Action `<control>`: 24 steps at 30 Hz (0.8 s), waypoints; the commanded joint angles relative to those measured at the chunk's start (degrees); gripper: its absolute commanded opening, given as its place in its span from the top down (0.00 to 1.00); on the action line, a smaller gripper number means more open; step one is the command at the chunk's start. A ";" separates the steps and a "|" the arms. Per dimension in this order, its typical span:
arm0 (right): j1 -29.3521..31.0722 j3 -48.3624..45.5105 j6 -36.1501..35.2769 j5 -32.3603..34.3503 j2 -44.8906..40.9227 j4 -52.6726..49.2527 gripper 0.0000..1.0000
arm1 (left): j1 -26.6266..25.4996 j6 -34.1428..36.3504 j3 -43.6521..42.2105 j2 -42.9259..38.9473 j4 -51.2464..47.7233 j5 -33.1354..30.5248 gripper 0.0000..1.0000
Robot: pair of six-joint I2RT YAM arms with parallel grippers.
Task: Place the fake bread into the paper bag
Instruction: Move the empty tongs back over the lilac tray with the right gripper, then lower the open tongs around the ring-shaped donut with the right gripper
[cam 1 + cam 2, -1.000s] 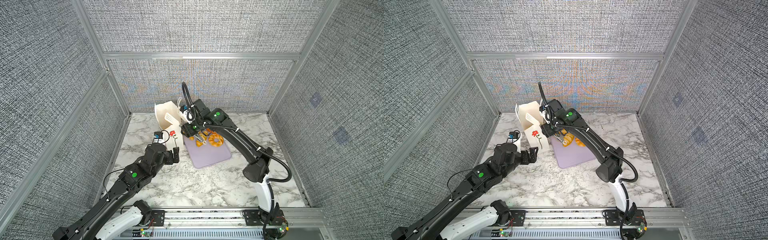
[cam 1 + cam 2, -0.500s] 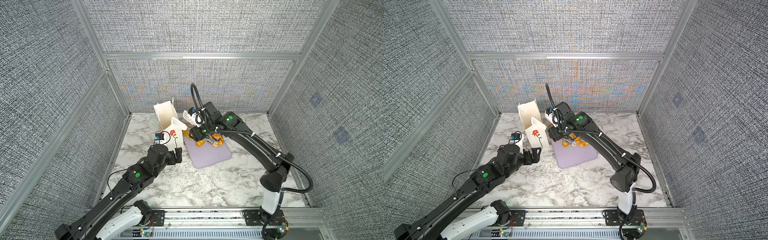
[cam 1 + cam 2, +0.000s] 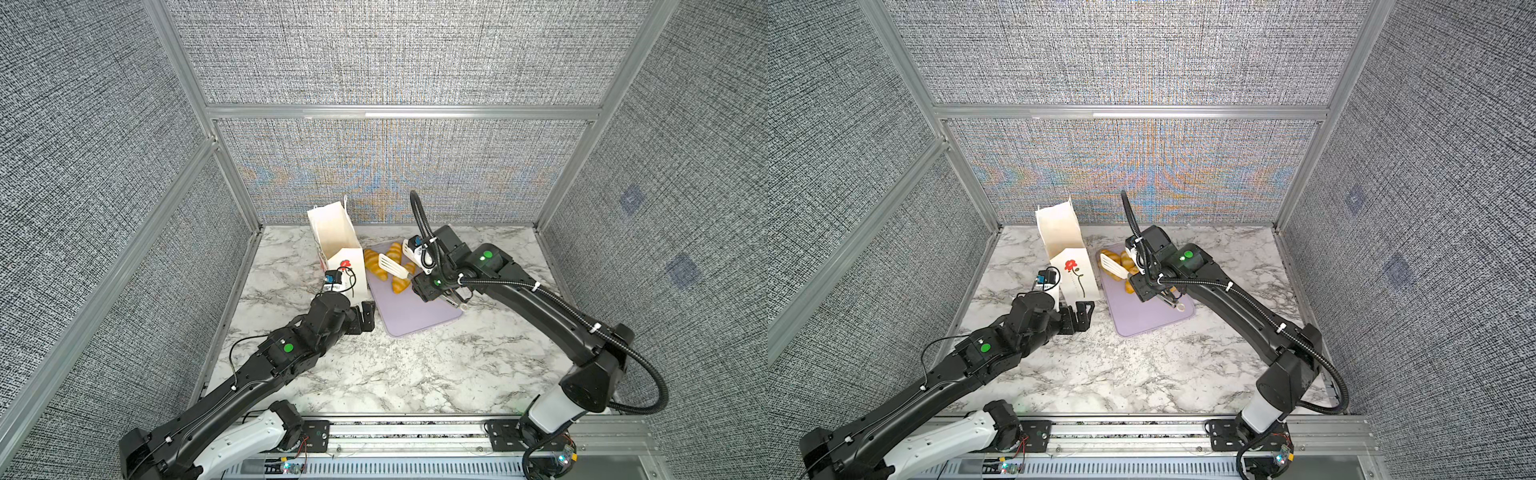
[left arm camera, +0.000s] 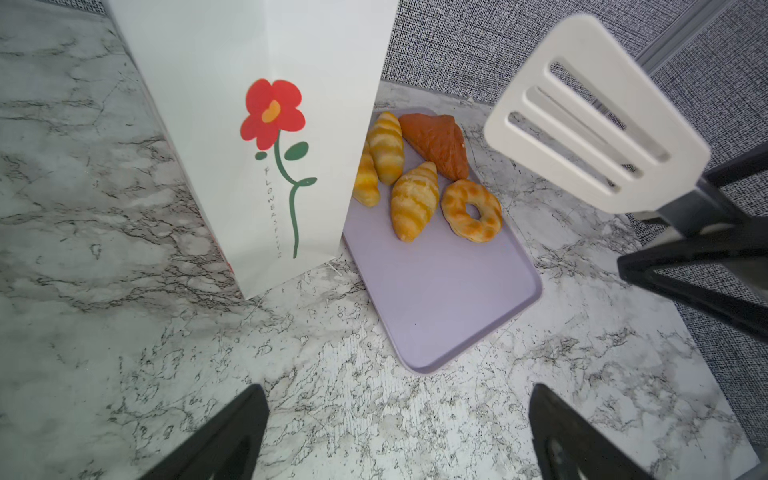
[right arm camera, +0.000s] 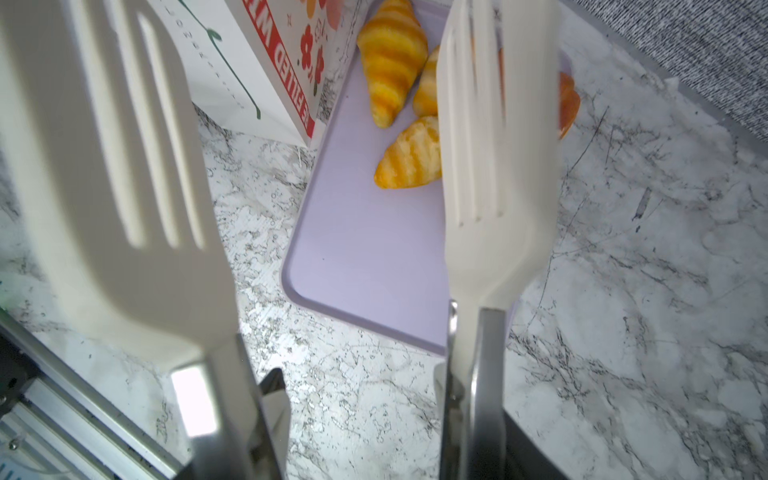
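The right gripper [image 3: 438, 291] was clamped on the metal arms of a pair of white slotted tongs [image 4: 594, 116]. Their two blades stood apart and empty, raised above the fake bread [image 4: 414, 201]. The left gripper [image 4: 399, 434] had its fingers [image 4: 232, 432] spread wide on nothing, low over the marble table [image 4: 124, 353], just in front of the foot of the paper bag [image 4: 266, 124]. The bag stood upright with its mouth open, just beside the long edge of the lilac tray [image 4: 457, 299], perhaps touching it. All the bread in view lay on the tray's far half, close by the bag.

The bag looked light and nothing held it, so a blade catching its rim could have tipped it. The glossy pastries might have slid out of the smooth blades on the lift. One croissant lay partly behind the bag, and reaching for it risked shoving the bag.

On the tray were three striped croissants [image 4: 386, 147], one ring [image 4: 471, 210] and one orange-brown triangular piece [image 4: 436, 143], five in all. There was one bag, one tray and one pair of tongs. Whether the bag held anything could not be told.
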 commanded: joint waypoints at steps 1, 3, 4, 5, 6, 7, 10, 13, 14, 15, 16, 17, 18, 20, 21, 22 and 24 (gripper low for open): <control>-0.78 -3.26 -0.64 1.50 -1.87 1.71 0.36 | -0.67 -1.04 -0.62 0.88 2.80 -0.12 0.01; -1.47 -5.68 -0.85 2.01 -2.42 1.79 0.36 | -1.10 -1.71 -1.19 1.79 4.40 0.34 0.01; -1.78 -6.44 -0.93 2.21 -2.47 1.74 0.36 | -1.35 -1.97 -1.48 2.17 5.07 0.58 0.01; -2.27 -7.35 -0.94 2.33 -2.52 1.38 0.36 | -1.63 -2.35 -1.68 2.72 5.93 0.76 0.01; -2.76 -7.95 -0.81 2.32 -2.47 0.99 0.36 | -2.00 -2.66 -1.78 3.42 6.64 0.96 0.01; -3.24 -8.66 -0.75 2.20 -2.39 0.89 0.36 | -2.28 -2.82 -1.88 3.94 7.16 1.15 0.01; -4.89 -10.96 -0.88 1.49 -2.38 1.18 0.37 | -3.15 -3.75 -1.69 6.41 8.18 1.66 0.01; -6.63 -12.95 -2.08 1.18 -1.54 1.50 0.39 | -3.86 -4.25 -1.67 8.43 9.42 2.43 0.01; -7.16 -13.51 -2.49 1.32 -1.06 1.54 0.40 | -4.05 -4.86 -1.67 9.00 9.80 2.57 0.01; -7.73 -13.96 -2.82 1.14 -0.56 1.59 0.41 | -4.14 -5.39 -1.69 9.34 9.98 2.71 0.01; -8.24 -14.36 -3.08 0.93 0.12 1.67 0.42 | -4.15 -5.83 -1.89 9.66 10.28 2.96 0.01; -8.91 -14.77 -3.26 0.71 0.60 1.84 0.44 | -4.15 -6.32 -2.22 9.67 10.81 3.23 0.02; -9.45 -15.04 -3.43 0.45 1.08 2.02 0.44 | -4.21 -6.68 -2.58 9.74 11.17 3.37 0.01; -10.51 -15.19 -3.94 -0.08 2.21 2.44 0.46 | -4.24 -7.78 -3.34 9.63 11.79 3.53 0.01; -10.78 -15.10 -4.25 -0.13 2.79 2.81 0.46 | -4.26 -8.11 -3.71 9.60 12.08 3.62 0.01; -10.92 -14.79 -4.69 -0.05 3.34 3.06 0.46 | -4.24 -8.47 -4.14 9.45 12.52 3.64 0.01; -11.06 -13.99 -5.61 0.33 4.74 3.32 0.46 | -4.28 -8.97 -4.70 9.47 13.31 3.70 0.01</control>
